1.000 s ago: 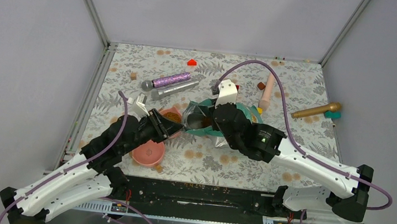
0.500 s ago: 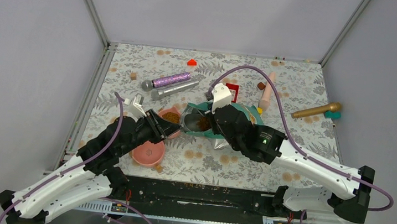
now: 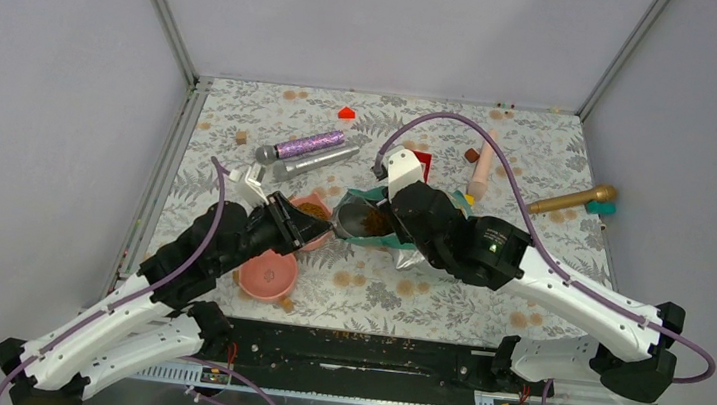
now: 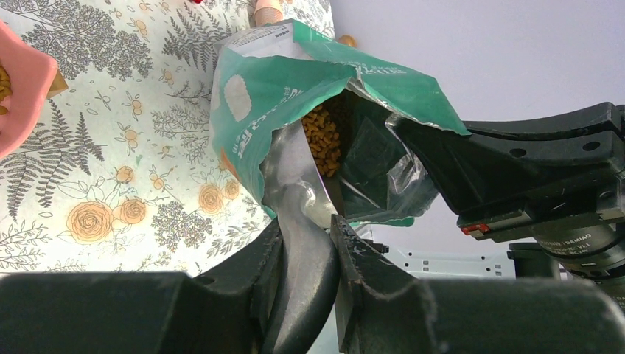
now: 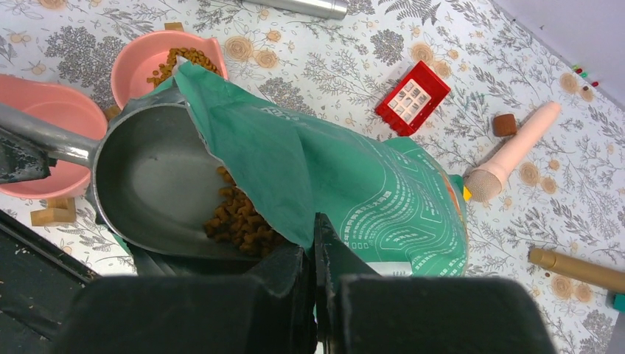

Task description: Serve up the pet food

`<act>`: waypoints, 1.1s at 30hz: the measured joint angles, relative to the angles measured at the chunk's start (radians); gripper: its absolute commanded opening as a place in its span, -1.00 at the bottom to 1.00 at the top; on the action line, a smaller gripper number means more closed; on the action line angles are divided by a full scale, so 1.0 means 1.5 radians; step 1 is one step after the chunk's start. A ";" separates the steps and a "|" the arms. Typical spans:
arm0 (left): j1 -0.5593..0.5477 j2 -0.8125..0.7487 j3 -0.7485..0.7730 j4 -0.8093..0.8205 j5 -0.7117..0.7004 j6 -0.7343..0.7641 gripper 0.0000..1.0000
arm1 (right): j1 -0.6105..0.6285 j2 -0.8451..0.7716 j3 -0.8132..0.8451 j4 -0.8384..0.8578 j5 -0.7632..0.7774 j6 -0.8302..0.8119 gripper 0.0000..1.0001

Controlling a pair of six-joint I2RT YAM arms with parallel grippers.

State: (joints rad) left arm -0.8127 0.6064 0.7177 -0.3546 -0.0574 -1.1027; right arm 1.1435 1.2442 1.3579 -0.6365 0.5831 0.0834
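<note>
A teal-green and silver pouch (image 5: 346, 177) lies tilted on the floral mat, and my right gripper (image 5: 313, 228) is shut on the rim of its open mouth. The left gripper (image 4: 306, 225) is shut on the handle of a grey metal scoop (image 5: 147, 184). The scoop's bowl sits inside the pouch's mouth. Brown pet food (image 5: 239, 217) lies in the scoop, and more shows inside the pouch (image 4: 322, 136). From above, the scoop (image 3: 357, 223) sits between the two wrists, right of a pink bowl (image 3: 309, 207) holding some kibble. A second pink bowl (image 3: 266, 275), nearer, holds none.
Purple (image 3: 308, 144), silver (image 3: 313, 163), pink (image 3: 483, 165) and gold (image 3: 571, 199) toy microphones lie across the far half. A red block (image 5: 413, 96) sits just beyond the pouch. Small wooden blocks (image 5: 51, 215) lie by the near bowl. A black rail (image 3: 349, 347) runs along the near edge.
Both wrists have risen slightly, with the scoop staying in the pouch's mouth. Both grips are unchanged.
</note>
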 measured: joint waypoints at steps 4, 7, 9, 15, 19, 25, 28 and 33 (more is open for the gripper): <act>0.000 -0.004 0.003 -0.007 0.003 0.002 -1.00 | 0.000 0.000 0.004 -0.010 -0.006 0.001 -1.00; 0.000 -0.012 0.003 -0.009 0.005 0.002 -1.00 | 0.000 0.000 0.009 -0.018 -0.008 0.001 -1.00; 0.000 -0.024 0.003 -0.014 0.005 0.004 -1.00 | 0.000 0.000 0.011 -0.021 -0.008 0.001 -1.00; 0.000 -0.066 0.003 -0.036 0.006 0.020 -1.00 | 0.000 0.000 0.013 -0.027 -0.008 0.002 -1.00; 0.001 -0.086 -0.006 -0.027 0.011 0.039 -1.00 | 0.000 0.000 0.022 -0.037 -0.001 0.002 -1.00; 0.002 -0.089 -0.030 0.010 0.029 0.061 -1.00 | 0.000 0.000 0.024 -0.042 0.007 0.005 -1.00; 0.002 -0.091 -0.049 0.037 0.032 0.059 -1.00 | -0.001 -0.001 0.024 -0.043 0.015 0.010 -1.00; 0.002 -0.112 -0.109 0.134 0.032 0.034 -1.00 | -0.002 -0.012 0.024 -0.042 0.034 0.018 -1.00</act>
State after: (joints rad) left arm -0.8097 0.4377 0.5537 -0.1543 -0.0101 -1.0519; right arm 1.1404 1.2266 1.3941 -0.6994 0.6342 0.1108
